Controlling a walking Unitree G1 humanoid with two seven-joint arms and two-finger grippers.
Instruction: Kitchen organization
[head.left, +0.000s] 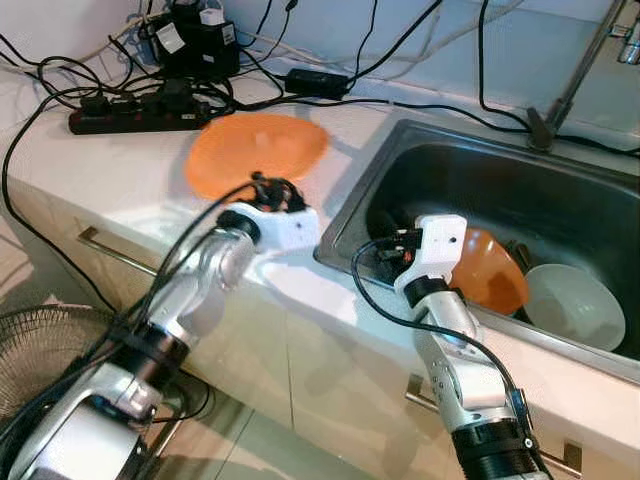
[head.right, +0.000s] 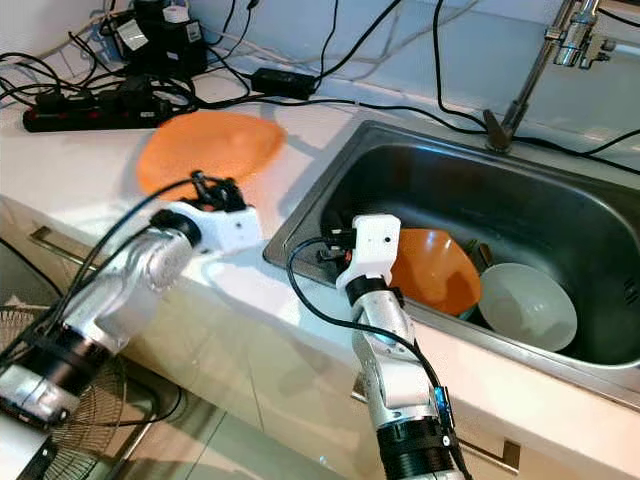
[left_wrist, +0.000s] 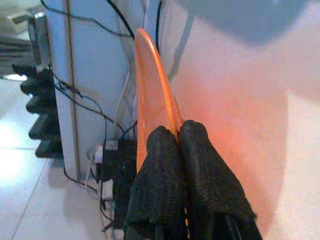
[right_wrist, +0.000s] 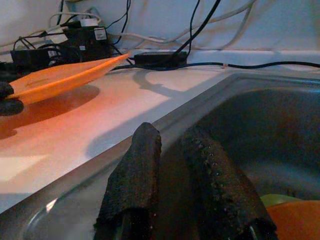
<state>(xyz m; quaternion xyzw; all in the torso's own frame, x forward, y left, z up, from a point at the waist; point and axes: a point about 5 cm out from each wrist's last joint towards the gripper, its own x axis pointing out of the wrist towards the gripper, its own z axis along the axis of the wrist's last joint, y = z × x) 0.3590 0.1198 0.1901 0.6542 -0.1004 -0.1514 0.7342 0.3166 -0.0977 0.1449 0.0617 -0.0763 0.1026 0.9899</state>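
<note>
An orange plate (head.left: 258, 150) hangs tilted just above the white counter (head.left: 100, 170), casting a shadow. My left gripper (head.left: 270, 188) is shut on the plate's near edge; the left wrist view has both fingers (left_wrist: 160, 165) pinching the rim of the plate (left_wrist: 150, 85). My right gripper (head.left: 385, 245) hovers inside the steel sink (head.left: 350, 195) at its left front corner, fingers (right_wrist: 140, 165) slightly open with nothing between them. An orange bowl (head.left: 490, 270) and a white bowl (head.left: 572, 305) lie in the sink, right of that gripper.
A black power strip (head.left: 130, 118), adapters and many cables crowd the counter's back by the wall. The faucet (head.left: 575, 75) rises behind the sink. A fan (head.left: 40, 350) stands on the floor at the left. Drawer handles (head.left: 110, 250) run below the counter.
</note>
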